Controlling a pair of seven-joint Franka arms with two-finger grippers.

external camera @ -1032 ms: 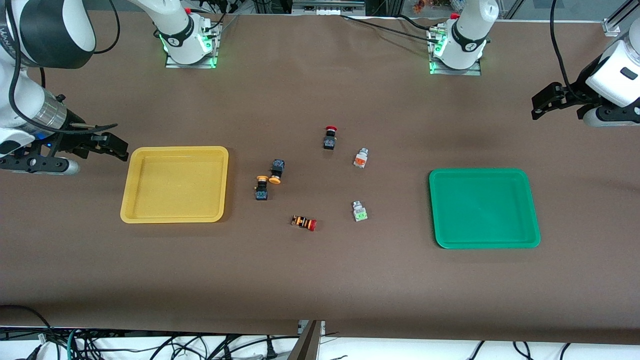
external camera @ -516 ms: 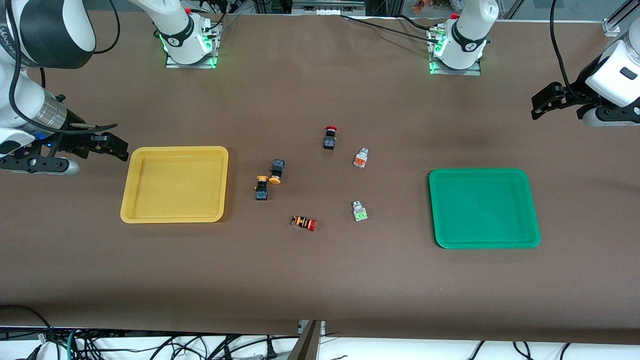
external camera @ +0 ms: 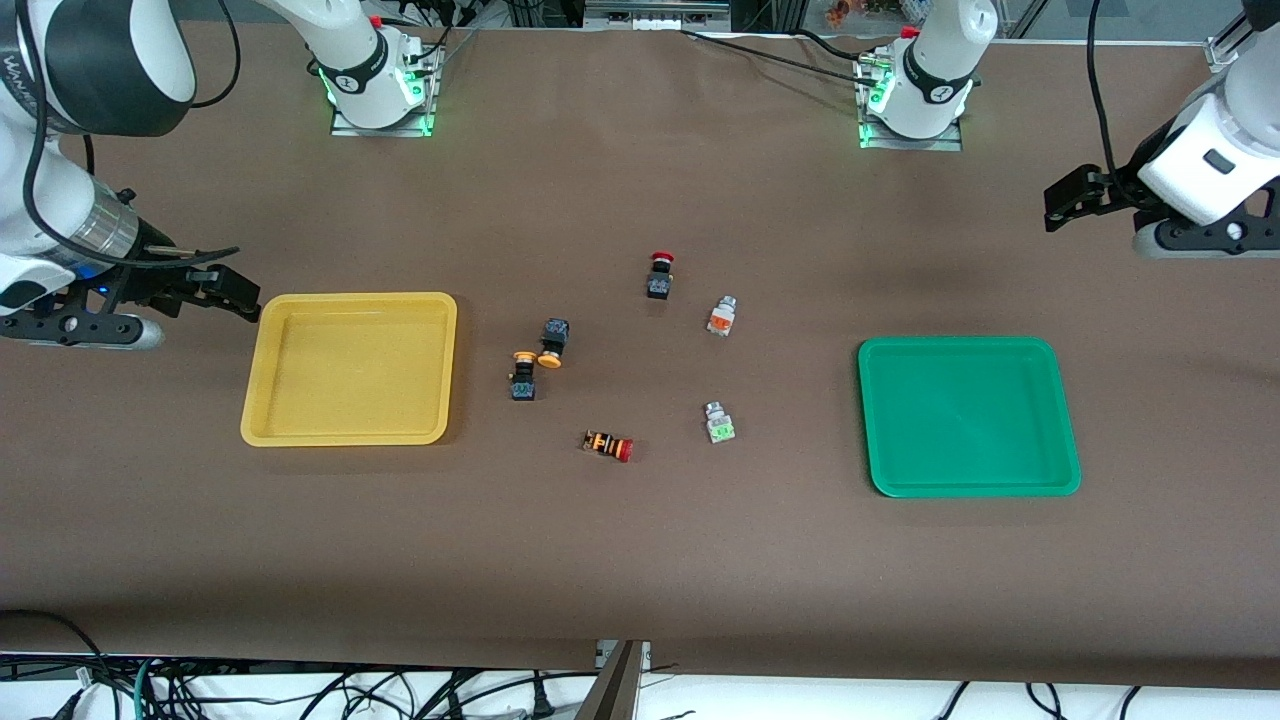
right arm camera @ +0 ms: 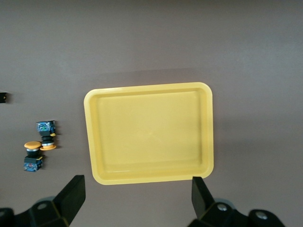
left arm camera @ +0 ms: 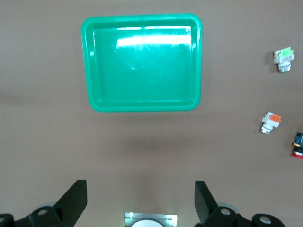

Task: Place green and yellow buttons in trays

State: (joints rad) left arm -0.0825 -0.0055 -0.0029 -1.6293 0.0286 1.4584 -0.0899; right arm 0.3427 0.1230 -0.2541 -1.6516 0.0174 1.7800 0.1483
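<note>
Table (external camera: 640,560) carries two trays and six switches on brown cover. Yellow tray (external camera: 349,368) sits toward the right arm's end of the table, green tray (external camera: 968,416) toward the left arm's end; nothing lies in either.

Between the trays, mid-table: two black-bodied yellow-capped buttons touching or nearly so, one (external camera: 552,343) farther from the front camera, one (external camera: 523,375) nearer. Both lie closer to the yellow tray than to the green. Whitish button with orange face (external camera: 721,316) and whitish button with green face (external camera: 718,423) lie closer to the green tray, well apart from each other, the green-faced one nearer the front edge. Black switch with red cap (external camera: 659,275) stands farthest toward the robots' edge. Orange-striped switch with red cap (external camera: 608,445) lies on its side, nearest the front edge of the group.

Right tool (external camera: 225,290) hangs just off the yellow tray's outer corner, at the right arm's end of the table; fingers (right arm camera: 71,197) spread apart, nothing between them. Left tool (external camera: 1070,200) hangs over bare table near the left arm's end, closer to the robots' edge than the green tray; fingers (left arm camera: 75,202) spread apart, nothing held.
</note>
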